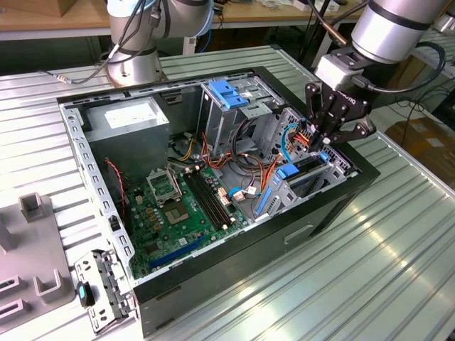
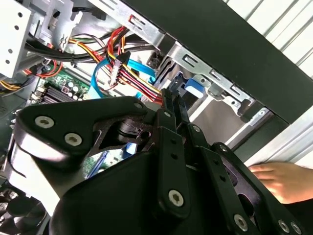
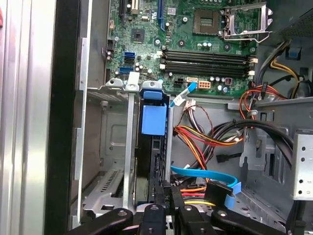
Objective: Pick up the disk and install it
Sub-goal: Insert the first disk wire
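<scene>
The end effector [image 1: 333, 139] is low at the drive bay, at about 3 o'clock of the open computer case [image 1: 106, 206] on the worktop [image 1: 398, 249]. Its fingers [image 3: 164, 196] are closed on the power cable's connector, by the disk [image 3: 150, 161], which stands on edge, already deep in the bay. I judge the installing almost complete. The second wrist view adds a person's hand [image 2: 279, 178] beside the case.
</scene>
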You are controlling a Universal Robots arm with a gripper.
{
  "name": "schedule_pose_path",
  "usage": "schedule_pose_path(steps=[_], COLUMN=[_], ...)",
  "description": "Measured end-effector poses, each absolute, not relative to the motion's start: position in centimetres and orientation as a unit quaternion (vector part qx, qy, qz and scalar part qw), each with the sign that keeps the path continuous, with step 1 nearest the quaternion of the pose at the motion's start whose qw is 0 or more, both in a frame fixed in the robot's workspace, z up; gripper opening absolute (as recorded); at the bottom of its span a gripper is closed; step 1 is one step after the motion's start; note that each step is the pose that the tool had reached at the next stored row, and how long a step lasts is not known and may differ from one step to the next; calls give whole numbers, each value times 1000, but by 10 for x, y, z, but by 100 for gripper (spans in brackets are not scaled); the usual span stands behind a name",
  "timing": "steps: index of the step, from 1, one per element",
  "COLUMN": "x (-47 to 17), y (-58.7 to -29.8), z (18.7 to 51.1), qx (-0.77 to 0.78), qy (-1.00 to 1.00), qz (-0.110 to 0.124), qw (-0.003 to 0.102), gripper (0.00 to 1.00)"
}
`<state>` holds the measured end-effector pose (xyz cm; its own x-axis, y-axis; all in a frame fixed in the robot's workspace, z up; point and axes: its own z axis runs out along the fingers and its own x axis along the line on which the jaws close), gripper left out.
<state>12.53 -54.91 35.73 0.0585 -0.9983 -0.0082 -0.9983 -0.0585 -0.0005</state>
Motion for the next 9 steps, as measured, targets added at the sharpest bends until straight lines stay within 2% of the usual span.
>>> schedule_pose_path(steps=[9], x=[124], y=[-556], z=[355], qx=[-727], qy=[687], qz=[6], qw=[6], gripper=[17])
